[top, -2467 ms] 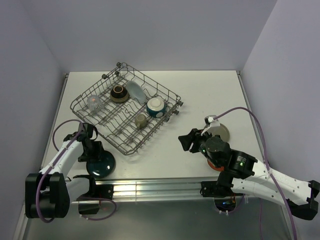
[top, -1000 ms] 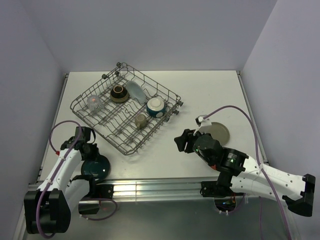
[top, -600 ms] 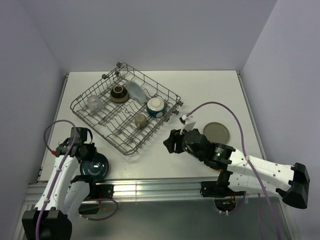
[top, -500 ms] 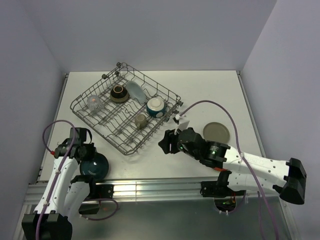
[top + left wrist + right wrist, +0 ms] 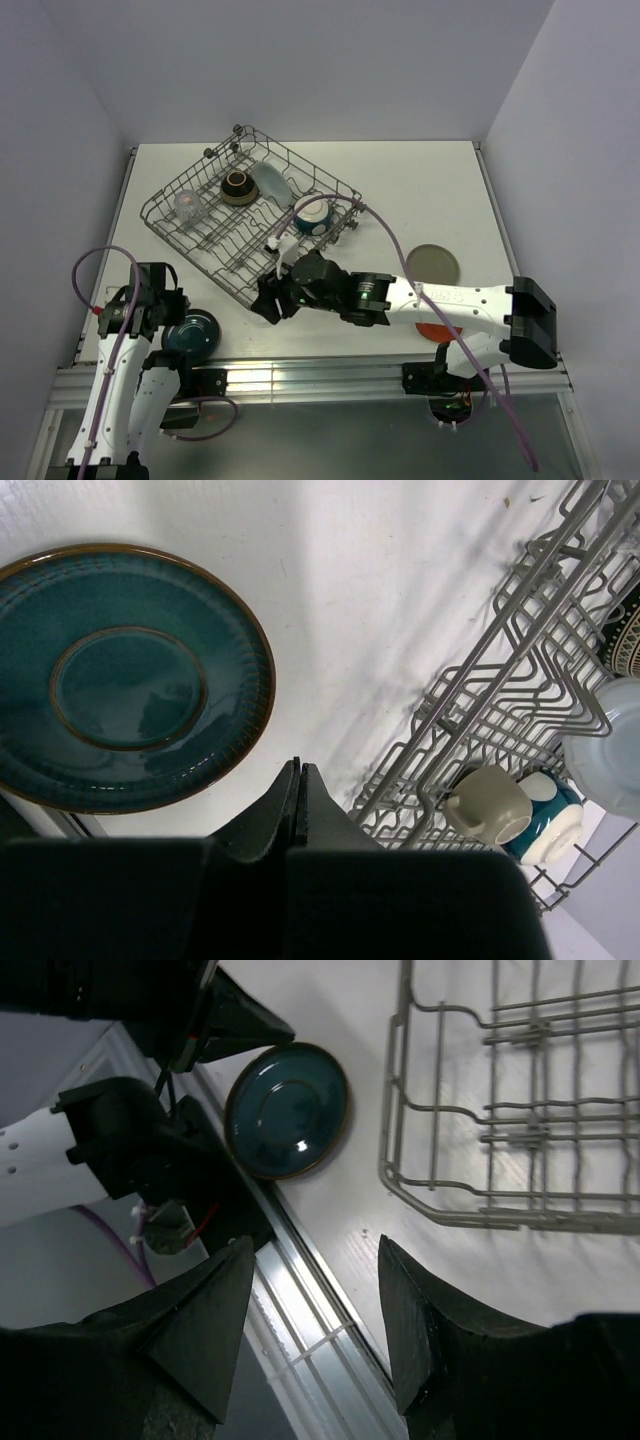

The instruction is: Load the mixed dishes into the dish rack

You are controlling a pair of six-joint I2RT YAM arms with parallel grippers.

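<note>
Left hand point(image 5: 298, 770) pinched closed; right hand point(image 5: 315, 1245) partly open, reaching leftward.

A white table point(image 5: 420, 190) takes the middle of the top view. Its surface is matte, and the left wrist view shows a few small dark specks on it. Three plain walls of a pale lilac colour stand around it: the back wall point(image 5: 320, 70), the left wall point(image 5: 50, 150) and the right wall point(image 5: 585, 150). Along the near edge of the table runs a silver metal rail point(image 5: 300, 375) with long grooves, and it reflects the light. Below the rail lies a grey surface point(image 5: 330, 445). A thin grey strip point(image 5: 502, 225) borders the table on the right side
</note>
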